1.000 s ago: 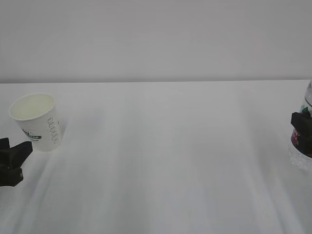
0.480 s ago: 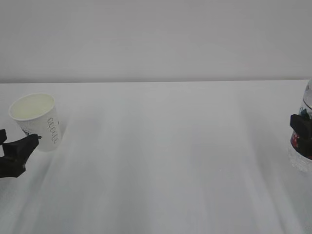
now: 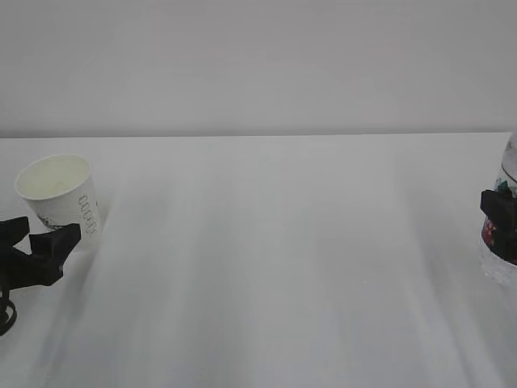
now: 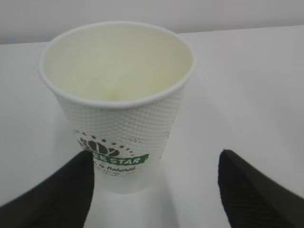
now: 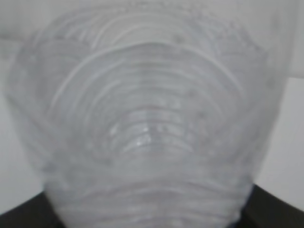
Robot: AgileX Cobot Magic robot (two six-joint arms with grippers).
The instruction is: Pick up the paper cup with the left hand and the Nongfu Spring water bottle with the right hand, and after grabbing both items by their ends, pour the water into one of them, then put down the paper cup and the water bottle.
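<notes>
Left hand [image 4: 154,190] stands spread wide and released, its black fingers [image 4: 52,197] low on either side of the paper cup [image 4: 116,102], which sits upright on the white surface [image 3: 275,259] just beyond them. Right hand [image 3: 502,222] is clenched around the Nongfu Spring water bottle [image 5: 142,128], filling its view.

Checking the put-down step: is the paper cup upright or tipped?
Upright: the paper cup stands on its base, mouth up, between the open left gripper fingers.
</notes>
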